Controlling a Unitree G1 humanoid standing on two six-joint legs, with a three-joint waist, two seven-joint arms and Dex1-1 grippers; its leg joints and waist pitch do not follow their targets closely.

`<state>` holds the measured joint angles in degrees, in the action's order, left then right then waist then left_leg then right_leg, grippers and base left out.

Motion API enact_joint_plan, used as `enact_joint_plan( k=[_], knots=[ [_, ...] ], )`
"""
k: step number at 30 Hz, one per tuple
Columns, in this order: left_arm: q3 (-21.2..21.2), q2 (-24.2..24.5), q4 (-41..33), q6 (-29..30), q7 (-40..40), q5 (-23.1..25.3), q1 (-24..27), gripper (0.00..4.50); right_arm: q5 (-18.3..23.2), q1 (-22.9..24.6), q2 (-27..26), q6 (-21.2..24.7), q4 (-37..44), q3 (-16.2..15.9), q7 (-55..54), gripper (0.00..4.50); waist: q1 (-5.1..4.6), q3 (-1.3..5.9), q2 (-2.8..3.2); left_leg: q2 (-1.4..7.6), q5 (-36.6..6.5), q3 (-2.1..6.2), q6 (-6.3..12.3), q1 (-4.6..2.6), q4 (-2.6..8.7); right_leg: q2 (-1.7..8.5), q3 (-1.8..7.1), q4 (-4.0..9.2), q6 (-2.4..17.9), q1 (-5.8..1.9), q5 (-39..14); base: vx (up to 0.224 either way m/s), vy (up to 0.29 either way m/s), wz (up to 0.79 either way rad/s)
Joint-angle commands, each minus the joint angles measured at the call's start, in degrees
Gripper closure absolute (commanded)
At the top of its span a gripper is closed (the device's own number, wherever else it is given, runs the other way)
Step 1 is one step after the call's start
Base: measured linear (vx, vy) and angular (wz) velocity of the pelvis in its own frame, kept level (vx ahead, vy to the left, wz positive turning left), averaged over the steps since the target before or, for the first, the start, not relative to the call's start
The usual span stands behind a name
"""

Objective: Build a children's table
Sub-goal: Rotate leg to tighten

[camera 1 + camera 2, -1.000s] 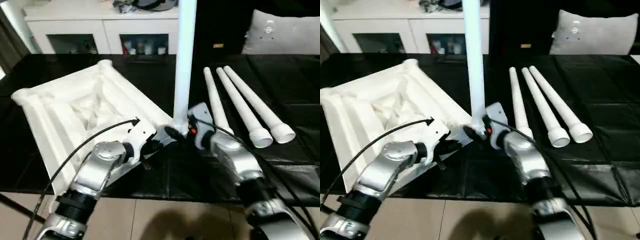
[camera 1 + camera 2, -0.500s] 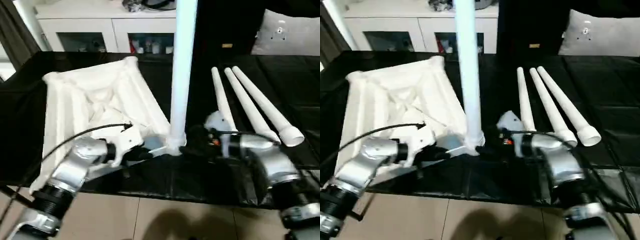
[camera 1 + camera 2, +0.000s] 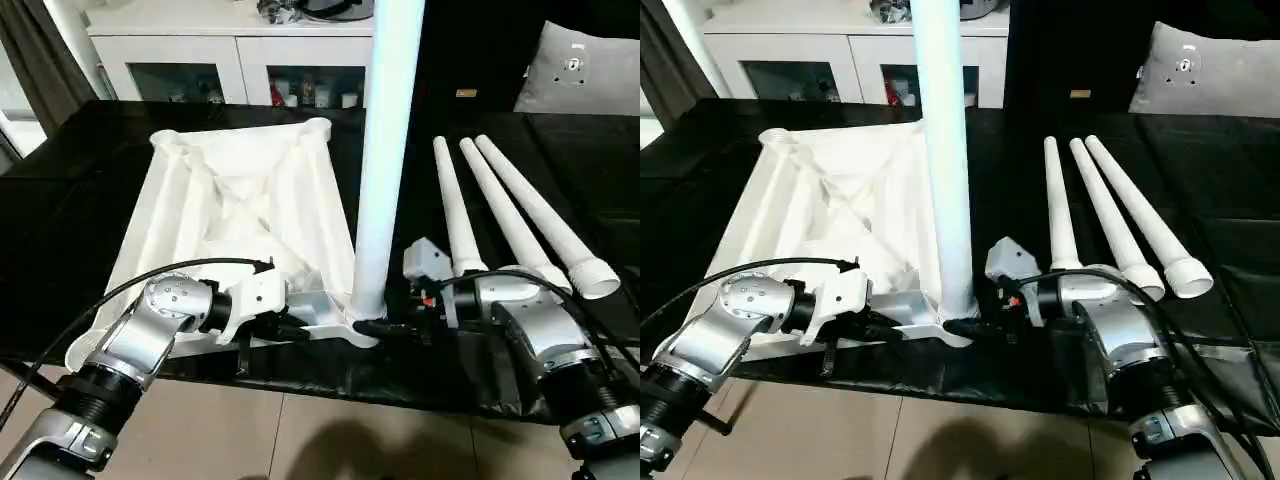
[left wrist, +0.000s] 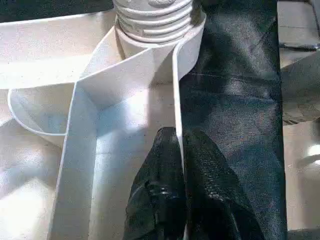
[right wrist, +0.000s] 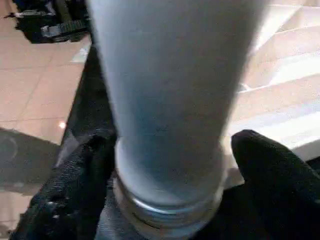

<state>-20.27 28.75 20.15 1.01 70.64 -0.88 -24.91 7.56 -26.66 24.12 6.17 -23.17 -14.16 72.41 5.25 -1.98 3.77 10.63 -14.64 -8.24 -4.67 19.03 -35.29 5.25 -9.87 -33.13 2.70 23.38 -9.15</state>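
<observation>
Swung round square with the surface now, the light, stiff tabletop (image 3: 230,215) is pinched at its thin rim by the left gripper (image 4: 177,150), while the right gripper (image 5: 170,165) straddles the upright leg (image 3: 385,170) at its slippery base, jaws wide

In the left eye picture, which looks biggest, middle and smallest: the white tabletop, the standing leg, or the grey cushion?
1. tabletop, largest.
2. standing leg, though it is nearer the camera.
3. grey cushion, smallest, far away and cut off by the edge.
</observation>
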Motion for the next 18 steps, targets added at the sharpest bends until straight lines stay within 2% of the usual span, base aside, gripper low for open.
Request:
enact_joint_plan(
  k=[1,8,9,15,16,18],
  knots=[
    [-1.3,0.2,0.4,-1.4,1.2,0.9,-0.9,4.5,0.8,-0.2,-0.2,0.4,-0.1,-0.5,1.0,0.81,-0.06,3.72,0.0,2.72,-0.9,0.26,6.34,1.16,3.92,4.1,4.19,3.21,7.6,-4.4,-13.0,0.0,0.0,0.0],
    [-1.4,0.4,0.6,-1.8,1.6,1.0,-0.6,4.5,1.3,0.3,-0.5,1.1,-0.2,-0.4,1.3,1.54,-0.03,3.79,0.11,2.82,-0.8,0.28,5.94,1.09,3.93,4.07,4.16,3.15,7.4,-4.33,-12.9,0.0,0.0,0.0],
    [-1.4,0.5,0.8,-2.1,1.7,1.0,-0.5,4.5,1.7,0.6,-0.4,1.4,0.1,-0.5,2.0,1.63,-0.02,3.8,0.26,2.81,-0.7,0.3,5.92,1.09,3.92,4.07,4.16,3.09,7.6,-4.34,-12.6,0.0,0.0,0.0],
    [-1.2,0.4,0.7,-1.8,1.9,0.4,0.1,4.5,1.9,2.0,-0.4,2.2,1.0,-0.9,2.1,1.78,-0.01,3.84,0.18,2.8,-0.5,0.23,6.09,1.13,3.88,4.07,4.15,3.11,7.5,-4.38,-12.2,0.0,0.0,0.0],
    [-0.9,0.2,0.4,-1.2,1.5,0.0,0.5,4.5,2.0,2.6,-0.8,2.9,1.6,-1.1,1.4,1.79,-0.08,3.81,-0.08,2.78,-0.7,0.19,6.09,1.14,3.91,4.03,4.16,3.16,7.4,-4.4,-12.6,0.0,0.0,0.0],
    [0.0,-0.4,-0.6,0.8,0.3,-0.8,1.2,4.5,1.7,3.0,-2.2,4.7,1.8,-0.8,-1.6,1.81,-0.07,3.79,0.01,2.8,-0.8,0.21,5.96,1.11,3.96,4.06,4.14,3.21,7.2,-4.4,-13.2,0.0,0.0,0.0]
  ],
)
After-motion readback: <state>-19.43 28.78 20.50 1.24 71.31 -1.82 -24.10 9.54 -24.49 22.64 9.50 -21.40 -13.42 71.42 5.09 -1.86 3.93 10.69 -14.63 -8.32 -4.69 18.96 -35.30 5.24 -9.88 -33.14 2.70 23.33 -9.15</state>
